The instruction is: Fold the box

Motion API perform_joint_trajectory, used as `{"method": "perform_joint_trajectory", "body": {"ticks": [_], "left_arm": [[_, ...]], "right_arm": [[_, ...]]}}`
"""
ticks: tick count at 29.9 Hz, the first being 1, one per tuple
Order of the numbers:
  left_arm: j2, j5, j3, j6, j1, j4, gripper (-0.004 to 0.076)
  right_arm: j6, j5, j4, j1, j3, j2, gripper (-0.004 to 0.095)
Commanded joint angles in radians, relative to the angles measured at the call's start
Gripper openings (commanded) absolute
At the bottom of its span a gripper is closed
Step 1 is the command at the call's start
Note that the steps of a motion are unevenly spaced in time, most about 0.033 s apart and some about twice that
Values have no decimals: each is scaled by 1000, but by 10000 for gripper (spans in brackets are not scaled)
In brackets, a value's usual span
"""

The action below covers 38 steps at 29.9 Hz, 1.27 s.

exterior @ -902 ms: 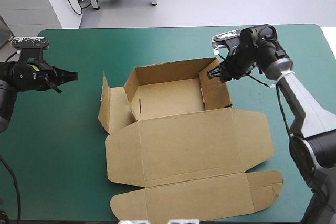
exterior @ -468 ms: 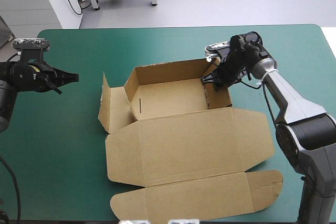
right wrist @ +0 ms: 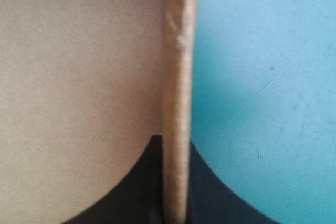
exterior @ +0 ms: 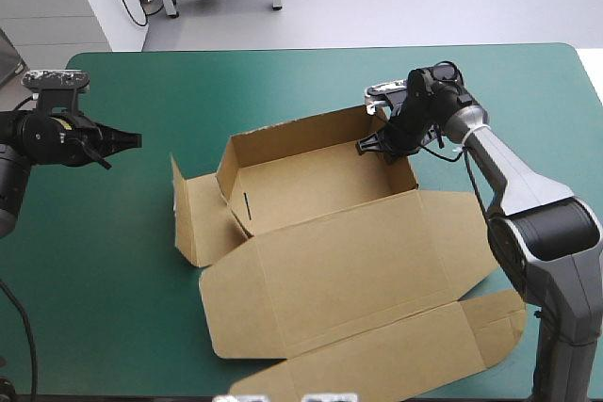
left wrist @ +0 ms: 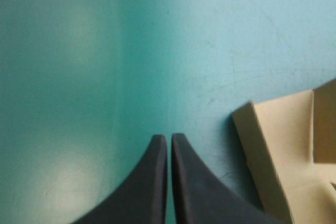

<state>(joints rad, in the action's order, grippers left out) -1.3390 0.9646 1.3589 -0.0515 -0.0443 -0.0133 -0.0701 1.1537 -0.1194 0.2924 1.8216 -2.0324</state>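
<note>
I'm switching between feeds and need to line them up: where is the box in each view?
High view: the box sits at the table's middle, walls raised, lid flat toward the near edge; the right gripper pinches its right wall.
Left wrist view: one brown corner lies ahead of and beside the shut left gripper, apart from it.
Right wrist view: that wall's edge stands between the fingers.
Shared landmark: the teal-green cover.
</note>
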Motion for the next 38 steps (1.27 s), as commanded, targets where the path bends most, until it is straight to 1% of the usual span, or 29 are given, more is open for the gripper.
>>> {"method": "perform_joint_trajectory", "body": {"ticks": [1,6,8,12,16,19,23,27,30,34,38], "left_arm": [[27,-44,25,2,1,0,6],[-14,-28,25,5,-30,-48,7],[-34,-28,25,-2,-78,-144,8],[-79,7,25,-131,-185,-392,8],[-134,35,25,-179,-251,-552,8],[-169,43,25,-216,-254,-623,7],[-208,45,25,-292,-254,-801,7],[-235,73,25,-387,-254,-1006,7],[-247,103,25,-425,-250,-1118,7],[-249,117,25,-454,-226,-1207,7],[-249,190,25,-524,-196,-1344,7]], "right_arm": [[0,-19,0,-5,28,55,-20],[12,-25,-18,-16,30,78,-19],[12,-26,-48,-37,30,94,-19],[7,-31,-113,-94,30,138,-19],[-20,-29,-184,-151,30,191,-19],[-42,-31,-228,-187,30,232,-19],[-61,-25,-289,-236,32,281,-19],[-107,-26,-401,-288,32,333,-19],[-129,-33,-487,-315,32,358,-19],[-129,-52,-494,-311,32,375,-18],[-129,-67,-502,-291,32,375,-19]]}}
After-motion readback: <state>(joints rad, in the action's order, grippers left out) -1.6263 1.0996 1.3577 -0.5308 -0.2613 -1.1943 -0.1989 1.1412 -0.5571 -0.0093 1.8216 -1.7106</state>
